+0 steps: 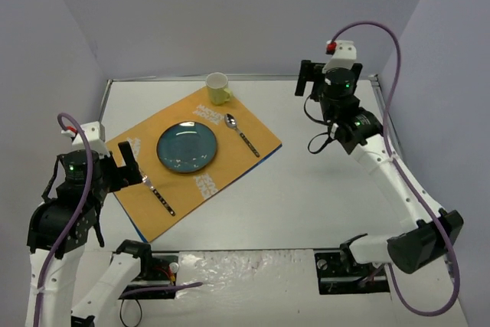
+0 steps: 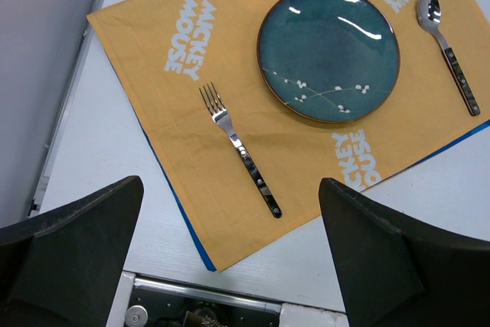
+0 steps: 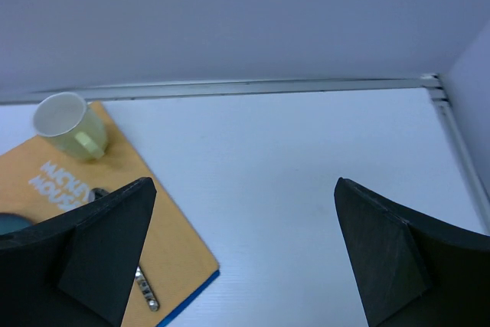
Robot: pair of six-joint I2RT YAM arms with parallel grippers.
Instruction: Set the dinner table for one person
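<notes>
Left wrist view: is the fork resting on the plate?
No, the fork lies on the orange placemat to one side of the blue plate, with bare mat between them.

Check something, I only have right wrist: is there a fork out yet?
Observer: Yes. A fork lies on the placemat, on the left-arm side of the plate.
Operator: Left claw holding anything?
Observer: No. The left claw is open and empty, above the placemat's near edge.
Operator: I see only a spoon handle. Where's its bowl?
Observer: The spoon lies on the other side of the plate, bowl toward the cup.
</notes>
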